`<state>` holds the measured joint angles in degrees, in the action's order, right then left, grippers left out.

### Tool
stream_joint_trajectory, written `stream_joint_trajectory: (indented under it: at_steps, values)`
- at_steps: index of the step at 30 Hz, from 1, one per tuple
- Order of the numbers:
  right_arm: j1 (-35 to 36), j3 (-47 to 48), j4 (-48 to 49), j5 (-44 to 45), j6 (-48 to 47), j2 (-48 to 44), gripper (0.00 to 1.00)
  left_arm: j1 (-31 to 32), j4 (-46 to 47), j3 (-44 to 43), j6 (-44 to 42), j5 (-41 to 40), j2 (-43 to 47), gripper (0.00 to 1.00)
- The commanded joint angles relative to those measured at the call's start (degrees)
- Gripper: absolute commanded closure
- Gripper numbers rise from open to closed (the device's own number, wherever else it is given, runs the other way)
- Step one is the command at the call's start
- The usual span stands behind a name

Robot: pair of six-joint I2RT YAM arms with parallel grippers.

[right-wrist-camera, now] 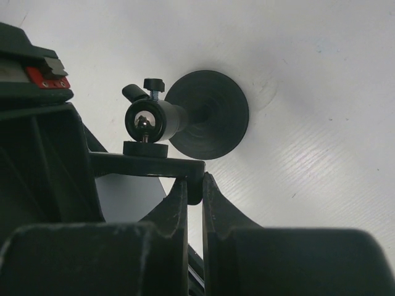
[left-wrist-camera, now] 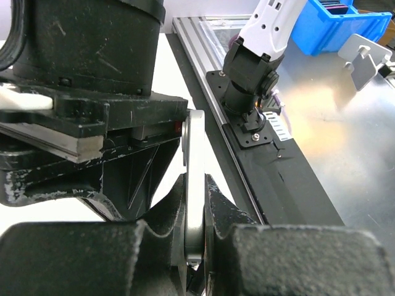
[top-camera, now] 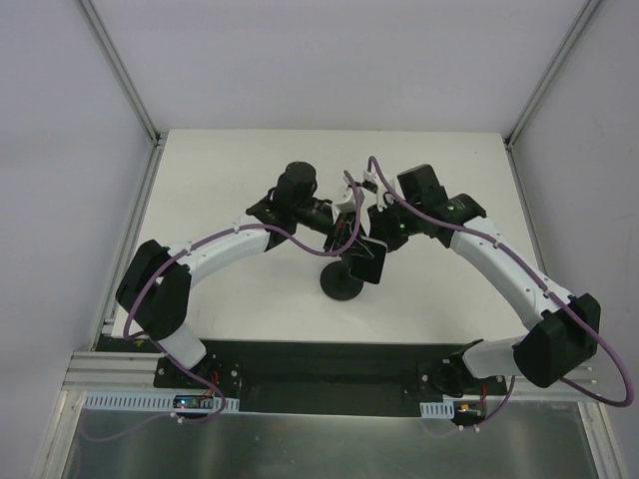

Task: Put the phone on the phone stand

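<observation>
The phone stand stands mid-table on its round disc base (top-camera: 340, 285), which also shows in the right wrist view (right-wrist-camera: 210, 114) with the ball joint (right-wrist-camera: 145, 120) and bracket (right-wrist-camera: 148, 164). My right gripper (top-camera: 383, 236) (right-wrist-camera: 194, 188) is shut on the end of the bracket. The phone (top-camera: 367, 262) hangs tilted just above the base, at the bracket. In the left wrist view it is edge-on (left-wrist-camera: 194, 154), and in the right wrist view its grey face shows under the bracket (right-wrist-camera: 126, 197). My left gripper (top-camera: 339, 230) (left-wrist-camera: 196, 213) is shut on the phone's edge.
White walls enclose the table (top-camera: 240, 170) on three sides. Beyond the near edge lie an aluminium rail (left-wrist-camera: 203, 49), the right arm's base (left-wrist-camera: 253, 74), a blue bin (left-wrist-camera: 345, 28) and a metal bracket (left-wrist-camera: 364, 61) on a steel surface.
</observation>
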<state>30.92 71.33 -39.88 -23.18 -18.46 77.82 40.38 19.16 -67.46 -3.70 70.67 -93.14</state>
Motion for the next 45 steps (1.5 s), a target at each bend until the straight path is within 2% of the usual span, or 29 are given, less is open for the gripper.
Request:
stream_joint_trajectory:
  at_steps: [1,3,5,7,8,10,11,12,15,17,18,20,25,28,31,33,34,35,37,40,41,43,45]
  values:
    - [-0.95,0.13,5.95,-0.2,2.11,-5.66,1.0,-2.06,0.44,1.63,-0.52,-3.24,3.05,1.0]
    - [-0.95,-1.01,6.91,2.5,3.42,-7.06,1.0,-2.41,0.27,3.56,0.45,-8.77,5.42,1.0]
    - [-0.34,-2.33,7.71,5.14,6.14,-8.03,1.0,-2.41,-0.52,5.49,2.72,-21.41,8.4,1.0]
    - [2.02,-4.69,9.37,12.52,8.34,-9.87,1.0,-2.15,-0.7,7.07,5.97,-29.93,10.34,1.0]
    - [3.0,-5.67,9.9,15.94,11.66,-10.67,1.0,-1.97,-0.87,8.91,7.21,-39.99,12.61,1.0]
    - [6.41,-9.0,13.06,26.22,14.93,-13.21,1.0,-0.49,-0.88,11.11,8.18,-49.36,16.04,1.0]
    - [8.0,-9.62,13.51,33.65,17.38,-13.74,1.0,0.57,-0.96,12.95,7.32,-57.41,16.85,1.0]
    - [9.76,-10.33,14.29,37.29,18.27,-14.97,1.0,1.88,-1.57,13.58,6.96,-64.1,17.46,1.0]
    - [15.56,-13.49,16.32,48.38,25.11,-18.13,1.0,3.74,-2.11,15.34,6.25,-74.76,18.0,1.0]
    - [17.68,-15.51,17.12,55.91,27.59,-19.72,1.0,5.92,-1.23,16.57,4.59,-77.43,18.7,1.0]
    - [18.73,-15.78,17.03,58.14,30.12,-20.77,1.0,7.24,-0.44,17.01,4.24,-85.36,18.87,1.0]
    - [20.93,-15.87,15.28,61.75,33.03,-21.31,1.0,8.04,0.0,17.71,2.74,-86.32,18.87,1.0]
    - [24.8,-15.87,14.21,63.69,42.35,-21.75,1.0,9.8,10.63,21.58,2.56,-90.63,18.71,1.0]
    - [26.47,-15.0,13.61,62.99,44.73,-22.01,1.0,10.42,10.46,20.27,1.95,-90.89,16.77,1.0]
    - [30.95,-14.29,10.26,67.21,48.95,-22.36,1.0,10.86,10.99,20.09,1.86,-92.38,15.1,1.0]
    - [33.14,-15.69,13.93,63.11,48.61,-23.76,1.0,10.77,11.16,19.91,2.3,-90.37,14.83,1.0]
    - [33.24,-17.26,15.52,59.6,47.73,-24.55,0.75,10.68,10.99,19.56,2.82,-88.97,14.57,1.0]
    - [33.24,-18.06,17.79,54.0,46.59,-25.52,0.57,10.68,9.68,19.13,3.0,-86.17,14.31,1.0]
    - [33.68,-19.12,17.3,49.65,43.17,-29.2,0.3,10.6,8.09,18.25,3.62,-83.79,13.95,1.0]
    - [34.39,-22.89,15.98,46.56,35.35,-37.37,0.15,10.25,6.6,18.24,5.44,-79.65,14.65,1.0]
    - [34.3,-24.29,14.75,46.12,33.51,-41.22,0.13,9.55,5.2,18.16,6.07,-78.42,14.92,1.0]
    - [33.86,-25.18,13.69,45.77,26.5,-43.97,0.08,8.93,3.7,17.46,8.35,-73.85,16.32,1.0]
    - [31.94,-25.8,11.93,45.69,23.83,-45.74,0.06,8.58,0.9,16.75,9.76,-71.39,17.46,1.0]
